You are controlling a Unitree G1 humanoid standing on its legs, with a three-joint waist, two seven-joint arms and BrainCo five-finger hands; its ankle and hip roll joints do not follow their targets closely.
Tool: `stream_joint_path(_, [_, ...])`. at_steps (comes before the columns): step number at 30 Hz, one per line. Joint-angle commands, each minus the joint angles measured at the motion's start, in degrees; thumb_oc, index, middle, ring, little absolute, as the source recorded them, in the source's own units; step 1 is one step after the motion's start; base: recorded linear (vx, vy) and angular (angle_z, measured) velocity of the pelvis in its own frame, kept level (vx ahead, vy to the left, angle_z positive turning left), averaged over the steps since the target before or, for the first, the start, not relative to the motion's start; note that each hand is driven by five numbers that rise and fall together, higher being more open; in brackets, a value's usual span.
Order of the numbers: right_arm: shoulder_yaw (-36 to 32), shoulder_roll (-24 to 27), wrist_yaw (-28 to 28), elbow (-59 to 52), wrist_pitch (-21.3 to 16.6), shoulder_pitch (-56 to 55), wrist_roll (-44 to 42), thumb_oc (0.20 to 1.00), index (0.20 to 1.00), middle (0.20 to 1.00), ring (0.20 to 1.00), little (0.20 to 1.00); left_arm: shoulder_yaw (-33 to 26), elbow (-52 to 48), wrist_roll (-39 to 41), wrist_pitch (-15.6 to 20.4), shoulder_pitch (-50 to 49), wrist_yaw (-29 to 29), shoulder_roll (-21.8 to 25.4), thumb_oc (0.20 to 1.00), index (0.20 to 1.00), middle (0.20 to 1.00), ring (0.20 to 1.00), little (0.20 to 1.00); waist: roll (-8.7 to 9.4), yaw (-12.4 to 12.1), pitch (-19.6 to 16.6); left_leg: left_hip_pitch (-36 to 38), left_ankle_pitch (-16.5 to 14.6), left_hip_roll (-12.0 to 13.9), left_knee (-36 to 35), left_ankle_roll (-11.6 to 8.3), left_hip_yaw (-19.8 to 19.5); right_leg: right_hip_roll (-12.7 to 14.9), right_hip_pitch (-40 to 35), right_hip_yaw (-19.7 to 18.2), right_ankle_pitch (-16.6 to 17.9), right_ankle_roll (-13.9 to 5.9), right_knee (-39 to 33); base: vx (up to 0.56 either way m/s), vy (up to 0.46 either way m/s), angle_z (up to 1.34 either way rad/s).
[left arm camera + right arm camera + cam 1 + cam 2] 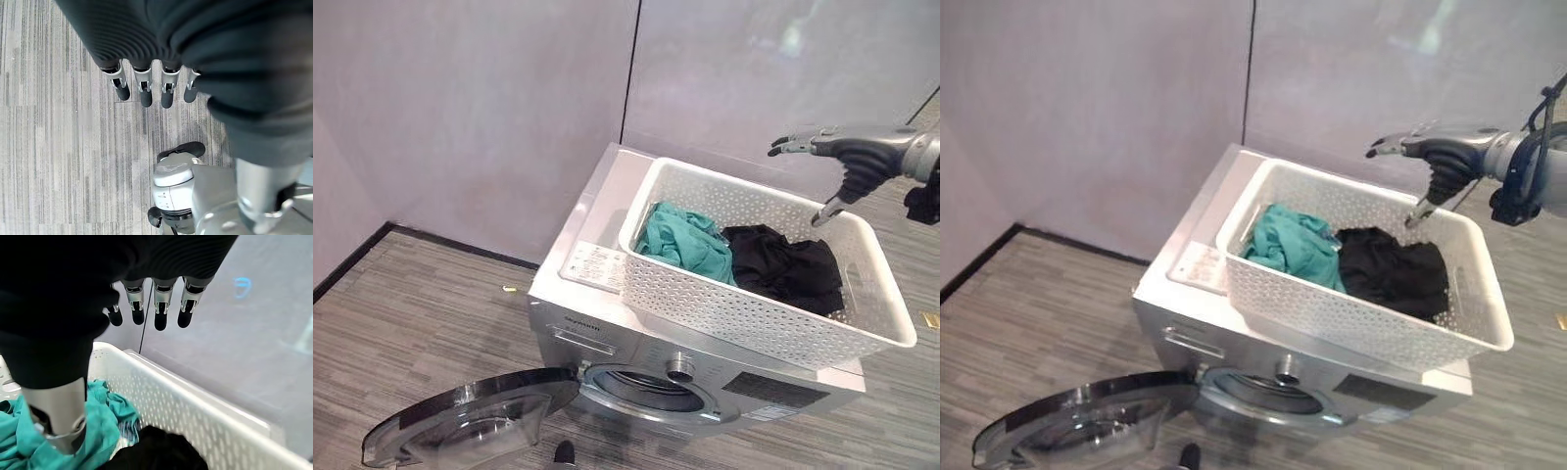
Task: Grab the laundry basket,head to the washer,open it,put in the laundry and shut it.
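Observation:
A white perforated laundry basket (734, 304) stands on top of the silver washer (607, 294). Inside it lie a teal garment (680, 240) and a black garment (783, 266). The washer's round door (470, 416) hangs open at the lower left, showing the drum opening (641, 390). My right hand (852, 157) hovers above the basket's far right corner, fingers straight and thumb pointing down, holding nothing. In the right wrist view its fingers (159, 308) reach out over the basket's rim (195, 389). My left hand (146, 85) hangs over the floor with relaxed fingers.
Pale walls (489, 108) stand right behind the washer, meeting at a dark seam. Grey striped flooring (421, 313) spreads to the left and in front. A small yellowish scrap (510, 289) lies on the floor left of the washer.

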State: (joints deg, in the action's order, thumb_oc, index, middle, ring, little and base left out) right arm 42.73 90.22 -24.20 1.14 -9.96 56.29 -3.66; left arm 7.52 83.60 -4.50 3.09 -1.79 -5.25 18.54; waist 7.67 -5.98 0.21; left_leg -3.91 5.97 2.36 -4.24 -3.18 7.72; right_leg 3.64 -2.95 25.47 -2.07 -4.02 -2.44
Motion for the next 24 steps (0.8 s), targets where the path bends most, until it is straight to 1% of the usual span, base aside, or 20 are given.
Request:
stream_joint_path(1, [-2.9, 3.4, 0.5, 1.4, 0.8, -1.3, 0.8, 1.0, 1.0, 1.0, 1.0, 1.0, -1.4, 0.1, 0.0, 0.6, 1.6, -0.9, -2.0, 1.0, 1.0, 1.0, 1.0, 1.0, 1.76, -0.6, -0.7, 1.1, -1.8, 3.2, -0.8, -2.88, -0.3, 3.1, 1.8, 0.4, 4.4, -4.64, -1.2, -0.01, 0.014, -0.25])
stream_joint_path(3, [-13.5, 2.7, 1.0, -0.6, 0.4, -11.7, 2.3, 1.0, 1.0, 1.0, 1.0, 1.0, -1.6, -0.3, -0.2, 0.8, 1.5, -0.6, -2.4, 1.0, 1.0, 1.0, 1.0, 1.0, 1.27, 0.0, -0.4, 1.3, -1.9, 3.2, -0.8, -2.77, 0.3, 3.1, 2.0, -0.1, 4.6, -4.76, -1.4, -0.01, 0.023, -0.2])
stream_joint_path(4, [-17.3, 2.3, 1.2, -0.7, 0.3, -15.6, 3.2, 1.0, 1.0, 1.0, 1.0, 1.0, -1.6, -0.3, -0.2, 0.8, 1.6, -0.6, -2.4, 1.0, 1.0, 1.0, 1.0, 1.0, 1.2, 0.0, -0.2, 1.3, -1.9, 3.2, -0.8, -2.72, 0.4, 3.1, 2.0, -0.3, 4.6, -4.77, -1.3, -0.02, 0.028, -0.11])
stream_joint_path(5, [-22.8, 1.5, 1.8, -0.7, -0.1, -22.2, 6.6, 1.0, 1.0, 1.0, 1.0, 1.0, -1.1, -0.5, -0.6, 0.9, 1.5, -0.6, -2.6, 1.0, 1.0, 1.0, 1.0, 1.0, 0.89, -0.1, 0.4, 1.6, -2.0, 3.3, -0.8, -2.62, 0.7, 3.3, 2.0, -0.6, 4.7, -4.79, -1.3, -0.03, 0.028, -0.17])
stream_joint_path(8, [-24.3, -0.1, 2.2, -0.5, -0.5, -25.1, 9.2, 1.0, 1.0, 1.0, 1.0, 1.0, -0.6, -0.7, -1.1, 1.0, 1.3, -0.5, -2.8, 1.0, 1.0, 1.0, 1.0, 1.0, 0.35, -0.4, 1.0, 1.8, -2.0, 3.1, -0.8, -2.45, 1.0, 3.4, 2.0, -1.0, 4.8, -4.82, -1.4, -0.02, 0.014, -0.14])
stream_joint_path(9, [-23.1, -0.5, 1.9, -0.6, -0.4, -24.0, 9.9, 1.0, 1.0, 1.0, 1.0, 1.0, -0.2, -0.7, -1.3, 1.0, 1.3, -0.6, -2.7, 1.0, 1.0, 1.0, 1.0, 1.0, 0.31, -0.7, 1.1, 1.8, -2.1, 3.1, -0.7, -2.39, 1.1, 3.5, 2.1, -1.1, 4.9, -4.8, -1.3, -0.02, 0.013, -0.05])
stream_joint_path(11, [-18.0, -2.0, 1.2, -0.9, -0.4, -18.8, 10.5, 1.0, 1.0, 1.0, 1.0, 1.0, 0.7, -0.8, -1.8, 0.9, 1.1, -0.7, -2.5, 1.0, 1.0, 1.0, 1.0, 1.0, 0.18, -1.5, 1.3, 1.8, -2.1, 3.0, -0.7, -2.33, 1.3, 3.5, 2.1, -1.2, 5.2, -4.88, -1.6, 0.0, 0.005, -0.02])
stream_joint_path(14, [-9.6, -3.3, 0.2, -1.8, -0.2, -9.8, 9.9, 1.0, 1.0, 1.0, 1.0, 1.0, 1.1, -1.1, -1.7, 1.0, 0.9, -0.7, -2.7, 1.0, 1.0, 1.0, 1.0, 1.0, -0.05, -1.7, 1.3, 1.6, -2.1, 3.0, -0.7, -2.26, 1.7, 3.7, 2.4, -1.6, 5.6, -5.04, -2.0, 0.0, 0.007, -0.03])
stream_joint_path(16, [-6.4, -3.7, -0.1, -2.2, -0.2, -6.1, 9.5, 1.0, 1.0, 1.0, 1.0, 1.0, 1.0, -1.3, -1.5, 1.0, 0.9, -0.6, -2.8, 1.0, 1.0, 1.0, 1.0, 1.0, -0.17, -1.8, 1.3, 1.5, -2.1, 3.0, -0.7, -2.24, 1.9, 3.8, 2.7, -1.7, 5.8, -5.13, -2.0, -0.02, 0.014, -0.04])
stream_joint_path(18, [-0.4, -4.6, -0.6, -3.1, -0.2, 0.6, 9.0, 1.0, 1.0, 1.0, 1.0, 1.0, 0.9, -1.8, -0.9, 1.2, 0.8, -0.6, -2.8, 1.0, 1.0, 1.0, 1.0, 1.0, -0.08, -2.2, 1.5, 1.1, -2.0, 2.9, -0.7, -2.18, 2.3, 3.9, 3.5, -2.0, 6.3, -5.28, -2.2, -0.03, 0.018, -0.12])
stream_joint_path(19, [3.0, -5.1, -0.5, -2.9, -0.3, 4.1, 9.0, 1.0, 1.0, 1.0, 1.0, 1.0, 0.8, -2.0, -0.8, 1.2, 0.7, -0.6, -3.1, 1.0, 1.0, 1.0, 1.0, 1.0, -0.37, -2.2, 1.6, 1.0, -1.9, 3.0, -0.8, -2.2, 2.4, 3.9, 3.6, -1.9, 6.4, -5.26, -2.2, -0.02, 0.008, -0.14])
stream_joint_path(21, [4.5, -5.8, -0.3, -2.8, -0.5, 5.9, 9.1, 1.0, 1.0, 1.0, 1.0, 1.0, 1.0, -2.2, -0.7, 1.3, 0.8, -0.5, -3.2, 1.0, 1.0, 1.0, 1.0, 1.0, -0.31, -2.6, 1.9, 0.7, -1.8, 3.0, -0.8, -2.18, 2.0, 4.0, 3.7, -1.7, 6.4, -5.22, -2.2, 0.0, 0.0, -0.05])
stream_joint_path(24, [5.1, -6.3, -0.1, -2.8, -0.5, 6.6, 8.6, 1.0, 1.0, 1.0, 1.0, 1.0, 1.1, -2.1, -0.6, 1.4, 0.9, -0.5, -3.3, 1.0, 1.0, 1.0, 1.0, 1.0, -0.22, -2.7, 1.9, 0.5, -1.8, 2.8, -0.8, -2.12, 1.6, 4.1, 3.6, -1.4, 6.4, -5.22, -2.2, 0.0, 0.0, 0.02])
